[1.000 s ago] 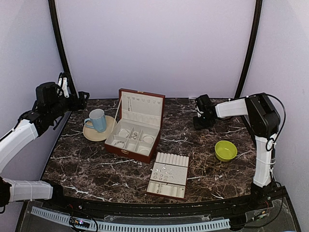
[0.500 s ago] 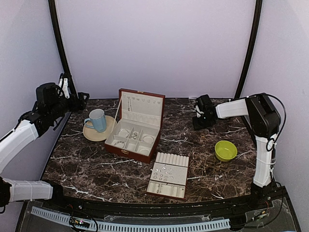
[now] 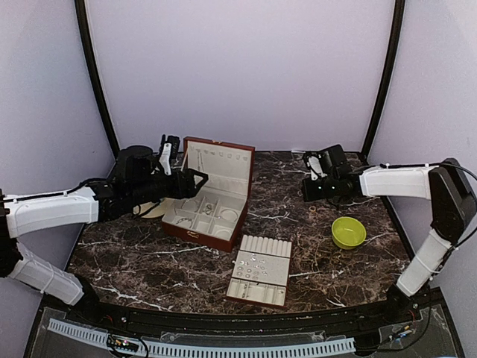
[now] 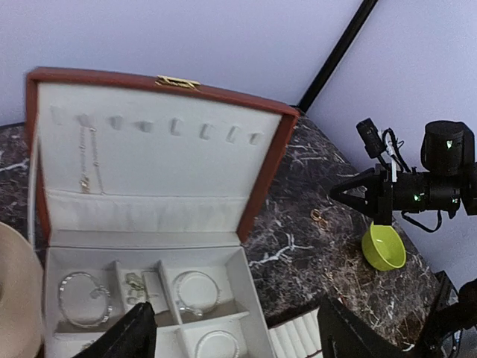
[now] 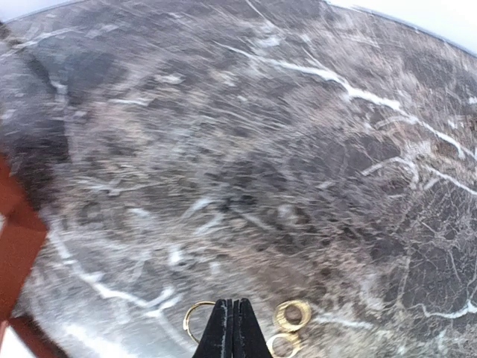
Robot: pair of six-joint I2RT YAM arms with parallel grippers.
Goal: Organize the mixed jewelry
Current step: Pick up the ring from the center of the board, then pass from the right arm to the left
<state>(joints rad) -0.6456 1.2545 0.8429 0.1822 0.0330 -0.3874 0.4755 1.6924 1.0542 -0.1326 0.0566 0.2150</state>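
The open reddish-brown box (image 3: 195,233) holds silvery jewelry: hoop bracelets (image 4: 196,291) in cream compartments, tiny pieces (image 4: 134,283), and a thin chain (image 4: 84,158) hanging in the lid. My left gripper (image 3: 195,179) hovers over the box's left side, open; its black fingers (image 4: 125,339) frame the compartments with nothing between them. Two small gold rings (image 5: 292,315) lie on the marble right of the box. My right gripper (image 5: 233,332) is shut just above them, gripping a thin gold hoop.
A cream slotted ring tray (image 3: 259,270) with small pieces sits near the front. A lime-green bowl (image 3: 349,232) stands at the right. The saucer's rim (image 4: 13,298) shows left of the box; my left arm hides the mug. The right gripper (image 3: 308,192) hangs beyond the box.
My left arm has swung from the far-left wall to over the box, covering the mug, its jaws narrowing slightly. The right arm has stretched out and its gripper has shut.
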